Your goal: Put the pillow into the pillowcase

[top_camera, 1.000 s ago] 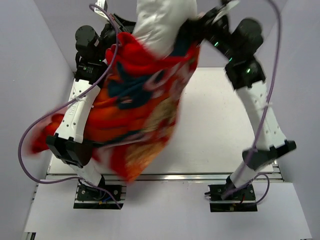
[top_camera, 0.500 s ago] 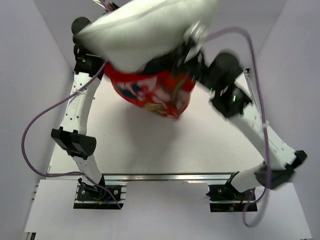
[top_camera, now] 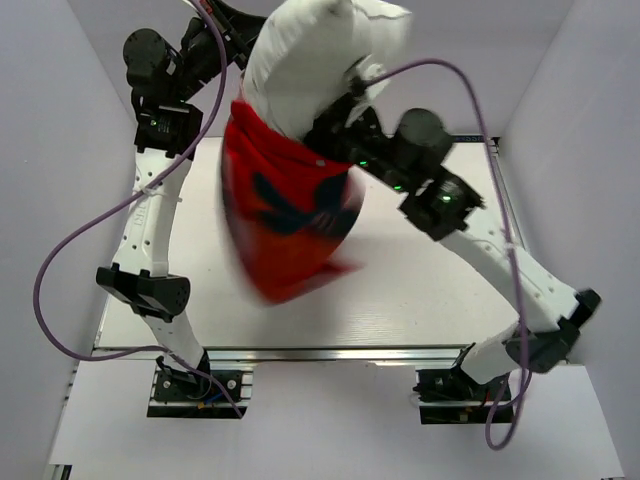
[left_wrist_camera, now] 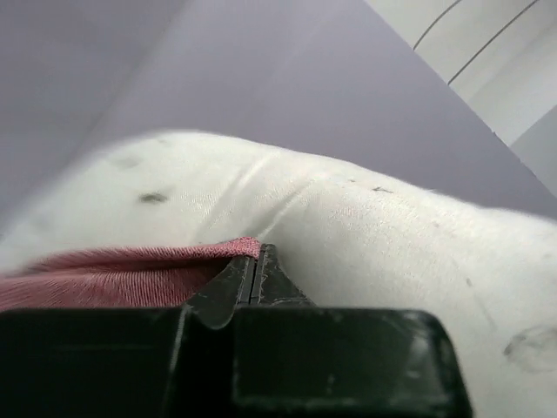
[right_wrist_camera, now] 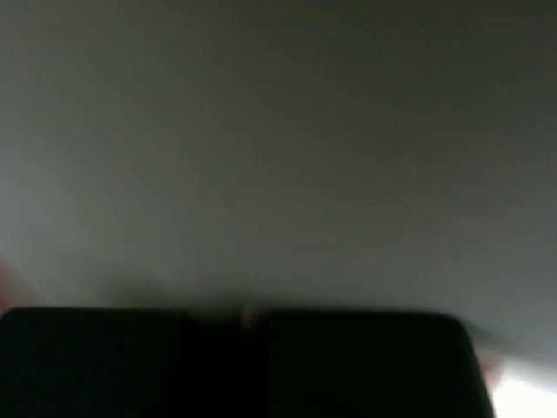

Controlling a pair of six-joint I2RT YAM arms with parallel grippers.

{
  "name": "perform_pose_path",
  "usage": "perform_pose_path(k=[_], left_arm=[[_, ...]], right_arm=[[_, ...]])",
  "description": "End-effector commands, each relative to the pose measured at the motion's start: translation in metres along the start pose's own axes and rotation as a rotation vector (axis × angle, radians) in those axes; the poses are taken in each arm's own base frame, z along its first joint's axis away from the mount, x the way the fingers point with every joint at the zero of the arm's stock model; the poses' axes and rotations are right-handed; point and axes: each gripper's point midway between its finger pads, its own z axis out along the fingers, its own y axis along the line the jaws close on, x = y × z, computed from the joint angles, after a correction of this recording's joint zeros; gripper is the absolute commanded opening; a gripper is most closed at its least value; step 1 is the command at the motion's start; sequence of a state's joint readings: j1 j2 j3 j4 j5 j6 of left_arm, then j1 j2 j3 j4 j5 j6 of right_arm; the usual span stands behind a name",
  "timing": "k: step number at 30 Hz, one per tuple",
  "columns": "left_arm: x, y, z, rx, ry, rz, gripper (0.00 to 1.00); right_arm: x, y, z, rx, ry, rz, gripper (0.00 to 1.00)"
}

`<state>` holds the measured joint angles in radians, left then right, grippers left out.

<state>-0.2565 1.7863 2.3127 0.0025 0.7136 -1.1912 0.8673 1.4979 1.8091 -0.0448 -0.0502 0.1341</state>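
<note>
White pillow (top_camera: 310, 60) aloft, apparently half inside dangling red pillowcase (top_camera: 290, 215)

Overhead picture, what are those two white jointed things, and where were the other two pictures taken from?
Those are two robot arms, the left arm and the right arm, bolted at the near edge of a white table. The overhead camera looks down from behind them. The other two pictures come from a small camera on each wrist, looking past that arm's own hand. Held up between the arms is a white pillow, its lower part inside a red pillowcase hanging below. The left wrist view shows the left hand shut on the pillowcase's pink hem, against the pillow. The right wrist view is too dark and close to show what the right hand grips.
</note>
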Motion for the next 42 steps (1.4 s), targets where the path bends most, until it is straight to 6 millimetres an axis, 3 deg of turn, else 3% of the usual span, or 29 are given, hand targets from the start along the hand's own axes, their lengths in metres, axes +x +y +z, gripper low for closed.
perform_pose_path(k=[1, 2, 3, 6, 8, 9, 11, 12, 14, 15, 17, 18, 19, 20, 21, 23, 24, 26, 27, 29, 30, 32, 35, 36, 37, 39, 40, 41, 42], left_arm=[[0.01, -0.06, -0.001, 0.14, -0.032, 0.029, 0.0], [0.01, -0.071, -0.005, 0.152, -0.039, 0.038, 0.0], [0.008, -0.082, -0.012, 0.147, -0.052, 0.059, 0.0], [-0.003, -0.076, -0.015, 0.098, -0.093, 0.107, 0.0], [-0.016, -0.042, -0.014, 0.03, -0.114, 0.101, 0.0], [-0.02, -0.029, -0.013, 0.013, -0.122, 0.095, 0.0], [-0.028, -0.001, -0.005, -0.007, -0.133, 0.077, 0.0], [-0.028, 0.004, -0.001, -0.002, -0.13, 0.069, 0.0], [-0.023, 0.006, 0.007, 0.044, -0.102, 0.042, 0.0], [-0.02, 0.0, 0.008, 0.066, -0.088, 0.042, 0.0], [-0.009, -0.028, 0.005, 0.116, -0.05, 0.058, 0.0], [-0.003, -0.034, 0.003, 0.125, -0.034, 0.056, 0.0], [0.005, -0.048, 0.002, 0.157, -0.018, 0.061, 0.0], [0.007, -0.079, -0.009, 0.195, -0.02, 0.09, 0.0], [0.014, -0.077, -0.011, 0.185, -0.012, 0.079, 0.0], [0.015, -0.085, -0.018, 0.175, -0.029, 0.111, 0.0], [0.009, -0.086, -0.02, 0.148, -0.066, 0.129, 0.0], [-0.008, -0.063, -0.021, 0.062, -0.096, 0.175, 0.0], [-0.014, -0.035, -0.014, 0.023, -0.095, 0.158, 0.0], [-0.031, -0.027, -0.012, 0.018, -0.13, 0.176, 0.0], [-0.033, -0.019, -0.009, 0.012, -0.134, 0.17, 0.0], [-0.031, -0.006, -0.003, 0.015, -0.119, 0.152, 0.0], [-0.015, -0.017, -0.01, 0.049, -0.063, 0.14, 0.0], [-0.013, -0.026, -0.014, 0.067, -0.064, 0.149, 0.0], [-0.011, -0.047, -0.022, 0.09, -0.064, 0.17, 0.0], [-0.012, -0.047, -0.027, 0.059, -0.072, 0.176, 0.0], [-0.019, -0.047, -0.029, 0.048, -0.091, 0.205, 0.0], [-0.025, -0.042, -0.028, 0.035, -0.106, 0.208, 0.0], [-0.032, -0.028, -0.03, -0.003, -0.117, 0.196, 0.0]], right_arm=[[-0.137, -0.055, -0.049, 0.072, -0.358, -0.201, 0.0], [-0.147, -0.096, -0.054, 0.161, -0.373, -0.195, 0.0], [-0.17, -0.16, -0.067, 0.301, -0.408, -0.182, 0.0], [-0.197, -0.2, -0.084, 0.365, -0.459, -0.108, 0.0], [-0.202, -0.154, -0.079, 0.205, -0.462, -0.074, 0.0], [-0.189, -0.093, -0.06, 0.049, -0.44, -0.031, 0.0], [-0.164, -0.013, -0.064, -0.095, -0.413, -0.122, 0.0], [-0.149, 0.051, -0.065, -0.236, -0.409, -0.101, 0.0], [-0.125, 0.064, -0.07, -0.236, -0.368, -0.14, 0.0], [-0.12, 0.054, -0.066, -0.196, -0.358, -0.168, 0.0], [-0.115, 0.001, -0.058, -0.009, -0.352, -0.29, 0.0], [-0.127, -0.067, -0.062, 0.15, -0.377, -0.352, 0.0], [-0.131, -0.096, -0.064, 0.19, -0.375, -0.354, 0.0], [-0.17, -0.118, -0.078, 0.269, -0.445, -0.379, 0.0], [-0.169, -0.183, -0.084, 0.401, -0.419, -0.329, 0.0], [-0.194, -0.206, -0.095, 0.427, -0.456, -0.264, 0.0], [-0.213, -0.186, -0.095, 0.354, -0.486, -0.243, 0.0], [-0.206, -0.137, -0.085, 0.182, -0.459, -0.164, 0.0], [-0.189, -0.066, -0.073, 0.005, -0.426, -0.093, 0.0], [-0.16, 0.011, -0.07, -0.157, -0.378, -0.108, 0.0], [-0.137, 0.068, -0.079, -0.281, -0.351, -0.051, 0.0], [-0.133, 0.088, -0.087, -0.299, -0.363, -0.089, 0.0], [-0.163, 0.021, -0.083, -0.015, -0.462, -0.246, 0.0], [-0.171, -0.056, -0.085, 0.163, -0.466, -0.298, 0.0], [-0.197, -0.085, -0.098, 0.22, -0.516, -0.275, 0.0], [-0.191, -0.157, -0.101, 0.312, -0.44, -0.109, 0.0], [-0.204, -0.144, -0.103, 0.263, -0.444, -0.072, 0.0], [-0.187, -0.135, -0.096, 0.203, -0.389, 0.0, 0.0], [-0.182, -0.07, -0.092, 0.01, -0.368, 0.015, 0.0]])
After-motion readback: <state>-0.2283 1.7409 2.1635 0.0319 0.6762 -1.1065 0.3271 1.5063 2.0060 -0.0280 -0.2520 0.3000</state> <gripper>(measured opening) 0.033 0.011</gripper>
